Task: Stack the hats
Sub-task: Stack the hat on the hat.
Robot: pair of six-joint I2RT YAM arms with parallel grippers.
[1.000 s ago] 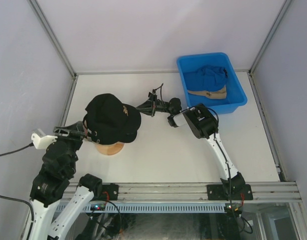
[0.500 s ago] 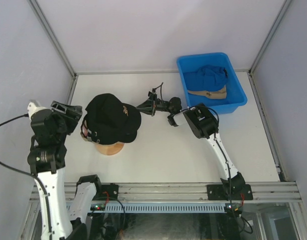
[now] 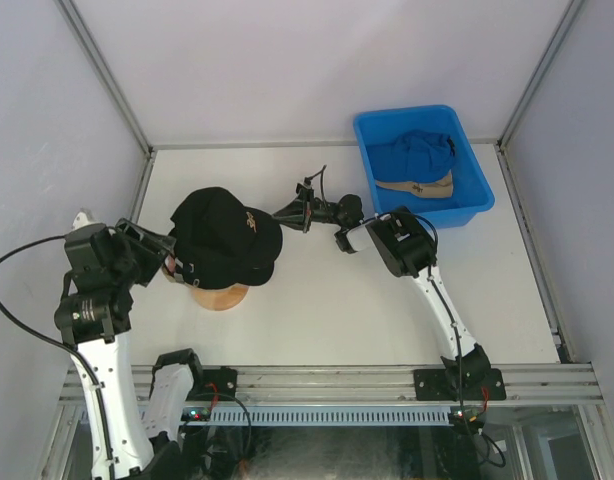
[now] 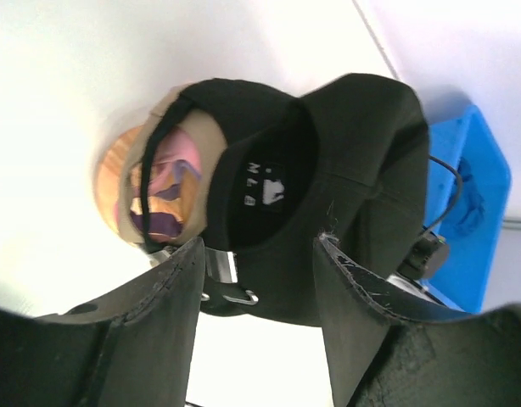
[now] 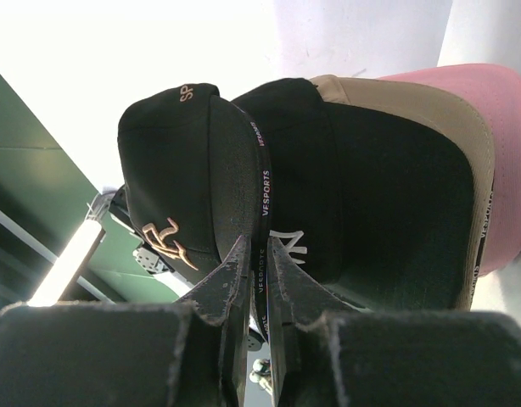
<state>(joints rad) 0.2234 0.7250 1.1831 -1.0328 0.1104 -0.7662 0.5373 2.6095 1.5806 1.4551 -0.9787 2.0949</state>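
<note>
1. Caps sit stacked on the wooden head-form (image 3: 219, 297) at the left of the desk (image 3: 327, 310). On top is a black cap (image 3: 225, 238) with a gold mark, its brim turned toward the right.
2. Seen from the right wrist, three more brims nest under it: a second black cap (image 5: 371, 203) with a white mark, then a tan cap (image 5: 479, 170), then a pink cap (image 5: 508, 144).
3. The right claw (image 3: 292, 212) reaches in from the right at brim level. Its jaws are drawn almost together on the edge of the black cap's brim, pinching it where a printed strip runs along the rim.
4. The left claw (image 3: 159, 250) stands just beside the back of the stack, on its left side. Its jaws are spread wide with nothing clamped.
5. The black cap's rear opening and its strap buckle (image 4: 235, 294) lie in the gap just ahead of the left claw's fingers (image 4: 159, 322). Whether a finger brushes the fabric I cannot tell from this angle.
6. In the left wrist view, pink and lavender cloth shows inside the back of the tan cap, above the wood.
7. The blue bin (image 3: 437, 220) stands at the far right of the desk, well apart from the stack. It holds a blue cap (image 3: 417, 155), with a beige cap (image 3: 417, 187) lying just in front of it.
</note>
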